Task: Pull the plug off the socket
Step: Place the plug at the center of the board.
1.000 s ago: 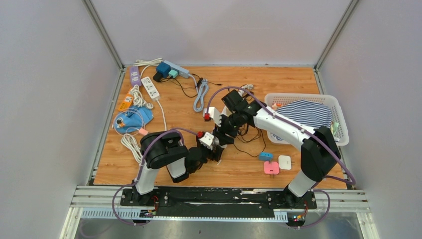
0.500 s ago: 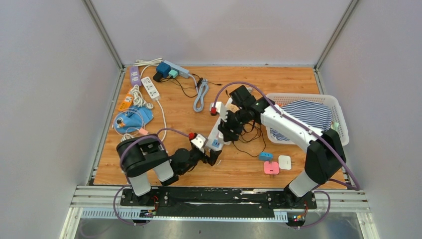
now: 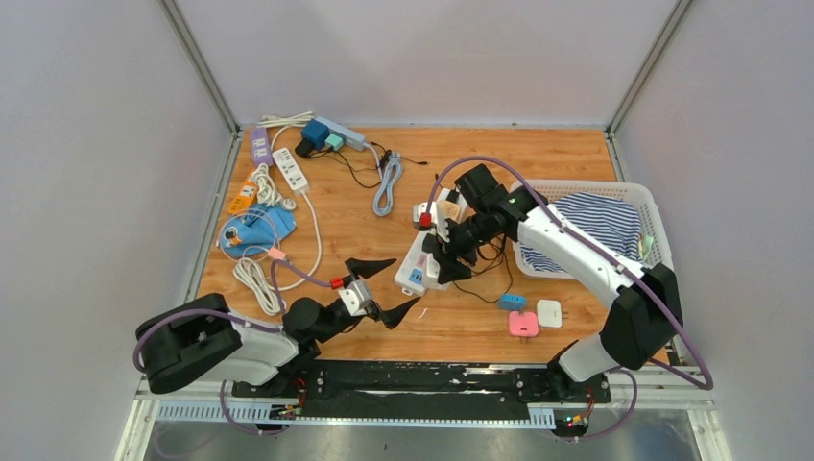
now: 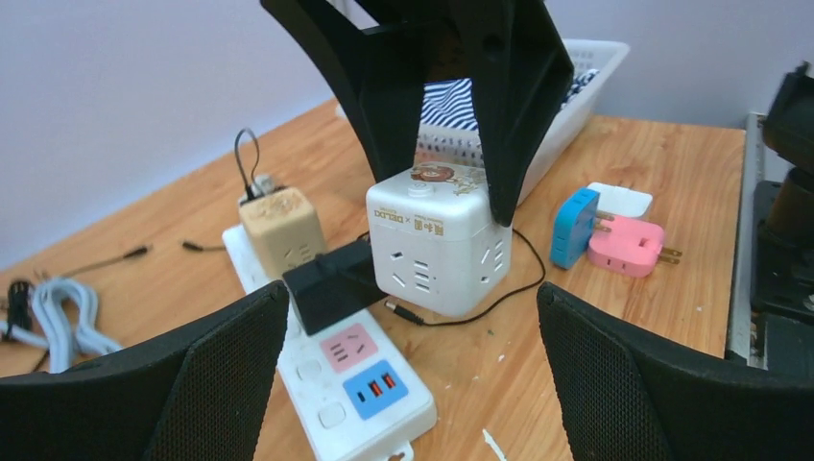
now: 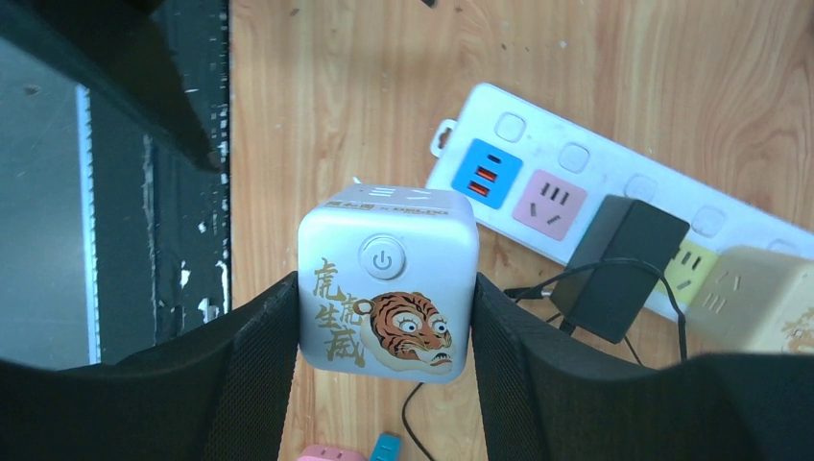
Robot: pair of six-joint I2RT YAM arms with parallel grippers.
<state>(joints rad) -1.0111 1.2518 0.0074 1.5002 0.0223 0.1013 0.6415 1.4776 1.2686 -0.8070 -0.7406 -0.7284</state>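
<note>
The plug is a white cube (image 5: 389, 279) with a tiger picture and a power button. My right gripper (image 5: 384, 327) is shut on its two sides from above. The cube (image 4: 432, 240) is off the socket, a white power strip (image 4: 336, 379) lying flat on the wood, and is just beside it. A black adapter (image 5: 624, 264) and a beige cube (image 5: 758, 298) are plugged into the strip (image 5: 538, 182). My left gripper (image 3: 386, 288) stands wide open and empty, well above the table, in front of the strip (image 3: 413, 269). From above, the right gripper (image 3: 442, 252) hides the cube.
Blue (image 4: 574, 226), pink (image 4: 624, 245) and white (image 4: 619, 199) loose plugs lie right of the cube. A white basket (image 3: 660, 226) with striped cloth stands at the right. More power strips (image 3: 288, 168) and coiled cables (image 3: 387, 182) lie at the back left. A thin black cable (image 4: 518, 288) runs under the cube.
My left gripper has opened wide and drawn back towards the near left, away from the strip. My right gripper has moved slightly right with the cube, and the strip now lies flat.
</note>
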